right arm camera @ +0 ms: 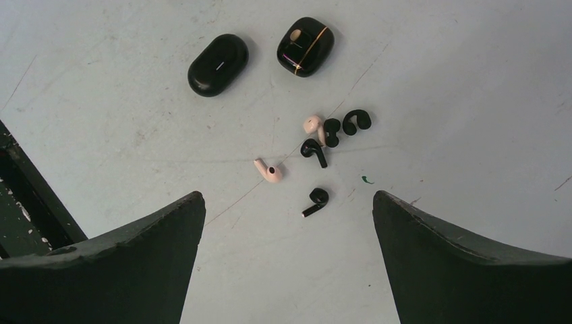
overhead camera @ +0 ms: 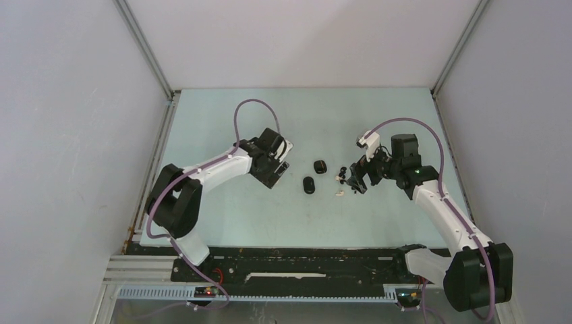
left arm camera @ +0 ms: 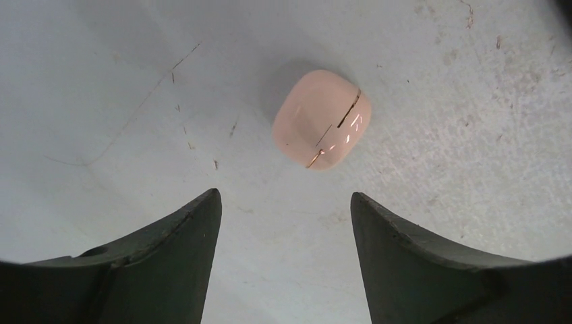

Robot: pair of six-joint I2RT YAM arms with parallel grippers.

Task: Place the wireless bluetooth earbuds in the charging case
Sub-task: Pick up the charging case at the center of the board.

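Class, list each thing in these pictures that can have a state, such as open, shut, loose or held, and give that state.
Pink case: shut, lying on the table, not held.
Oval black case: shut, not held.
Black case with gold seam: looks shut, not held.
Earbuds: loose on the table, none in a case.
Left gripper: open, empty.
Right gripper: open, empty.

The pink case point(left arm camera: 322, 119) looks like smooth, glossy plastic with a gold seam. The table point(left arm camera: 101, 81) under it is matt, scratched and scuffed. The oval black case point(right arm camera: 218, 65) and the gold-banded black case point(right arm camera: 305, 46) shine. The earbuds point(right arm camera: 317, 150) look like smooth plastic.
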